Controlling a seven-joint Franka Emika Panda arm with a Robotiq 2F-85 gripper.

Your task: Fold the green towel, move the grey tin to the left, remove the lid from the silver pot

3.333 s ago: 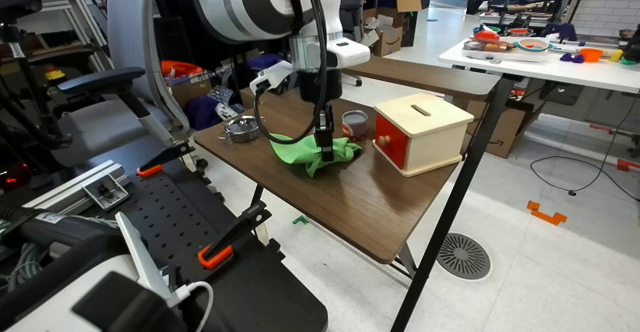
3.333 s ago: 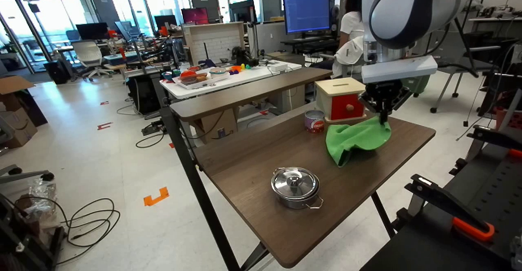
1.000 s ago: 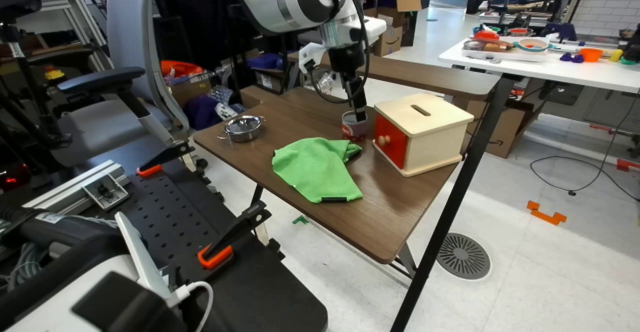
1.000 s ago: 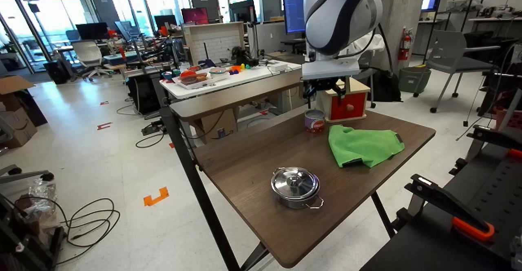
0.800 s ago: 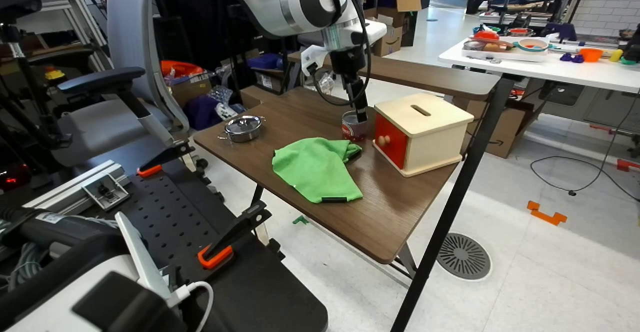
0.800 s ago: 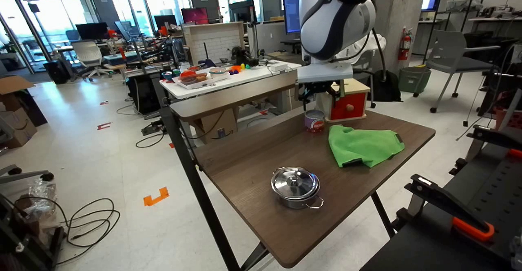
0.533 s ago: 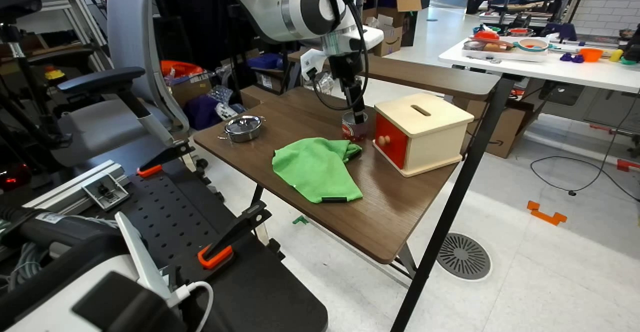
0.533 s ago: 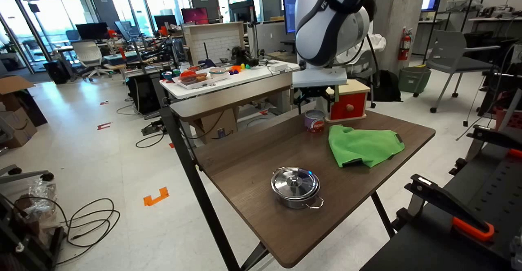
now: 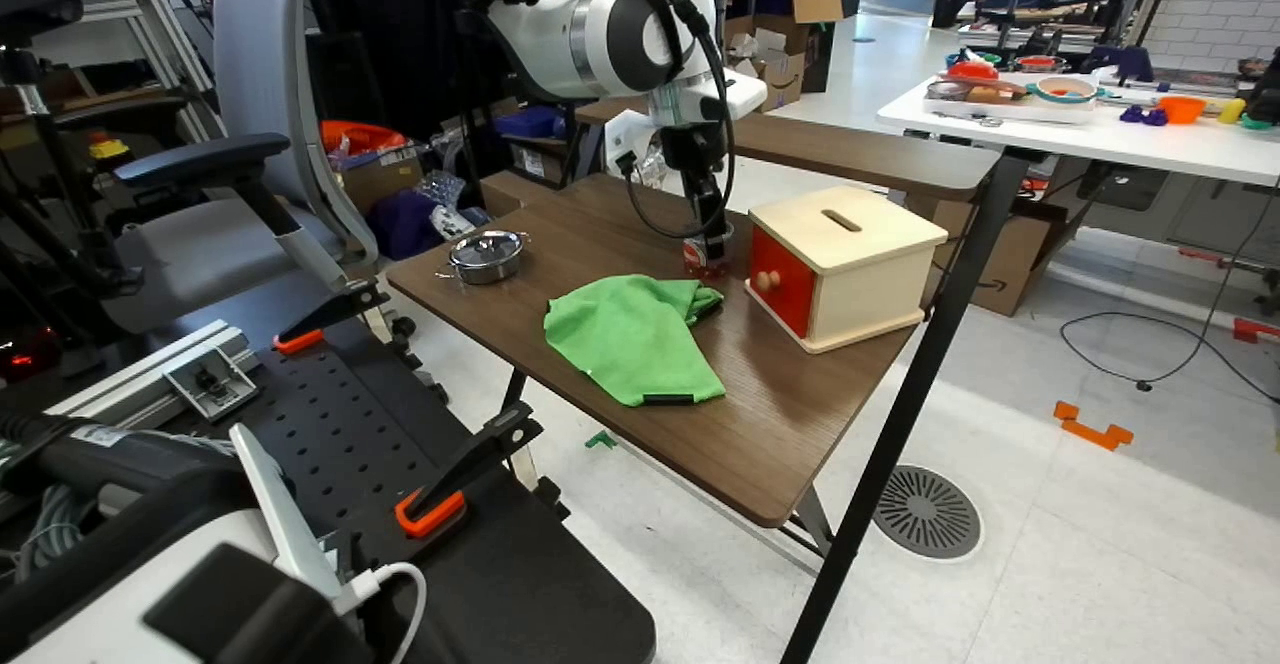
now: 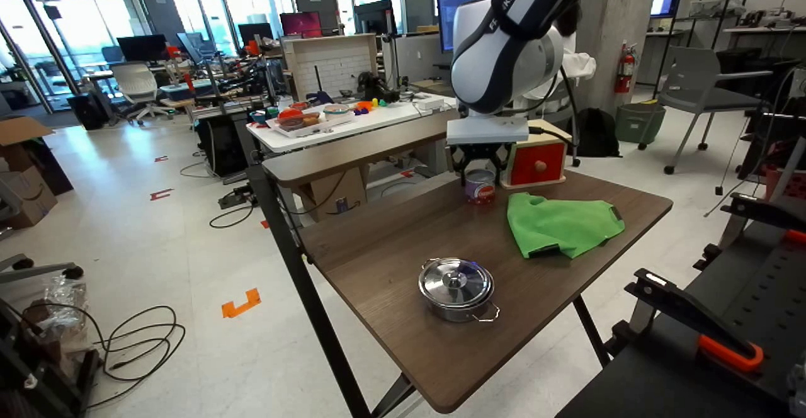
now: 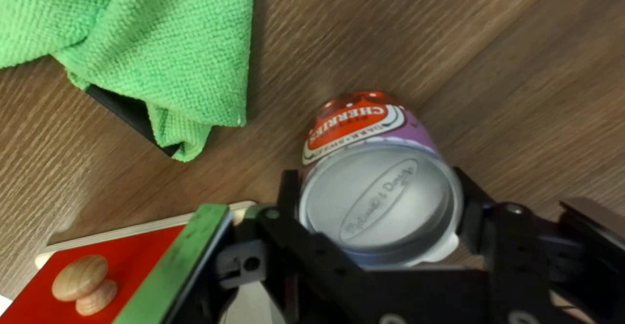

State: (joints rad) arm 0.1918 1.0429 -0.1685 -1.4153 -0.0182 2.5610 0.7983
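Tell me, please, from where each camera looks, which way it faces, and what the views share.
An exterior view: sits near the bench, facing down across the table; the arm shows at the top.
An exterior view: sits with the pot nearest, facing down toward the box; arm and gripper show.
Wrist view: sits above the tin, facing down; the fingers show at both its sides.
Both exterior views share the pot, arm and gripper; all three show towel, tin and box.

In an exterior view, the silver pot (image 10: 458, 313) sits upright near left, lid (image 10: 451, 287) on. The green towel (image 10: 562, 223) lies right, rumpled, loosely folded; the grey tin (image 10: 480, 187), labelled red and purple, stands upright, far, left of the towel.
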